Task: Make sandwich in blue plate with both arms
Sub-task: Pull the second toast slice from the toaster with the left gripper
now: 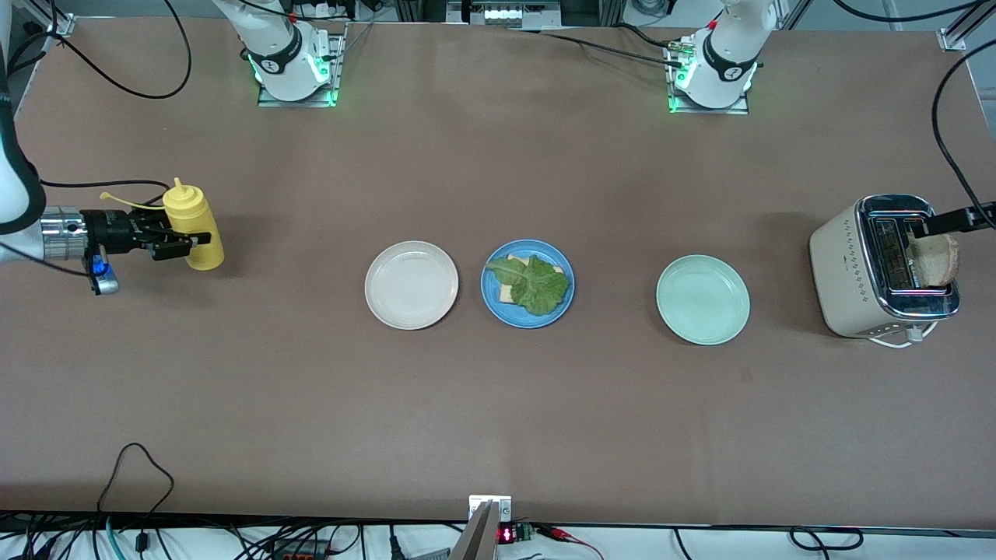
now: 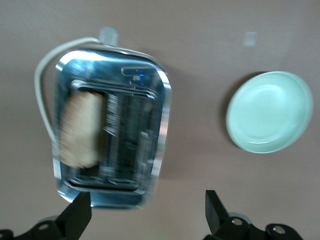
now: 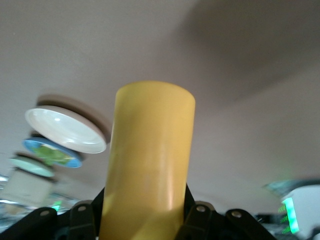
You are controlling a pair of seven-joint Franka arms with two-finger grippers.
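Looking straight down on a chrome-topped toaster [image 2: 112,130] on the brown table [image 2: 200,45], two slots visible. A tan bread slice [image 2: 80,130] stands in one slot, blurred. White cord [image 2: 47,70] loops around one end of toaster. Pale mint-green plate [image 2: 270,111] sits on table well apart from toaster, nothing on it. Left gripper [image 2: 147,212] over the table just off the toaster's edge, fingers [image 2: 77,215] spread wide, nothing between them. Small pale mark [image 2: 250,37] on tabletop near the plate.
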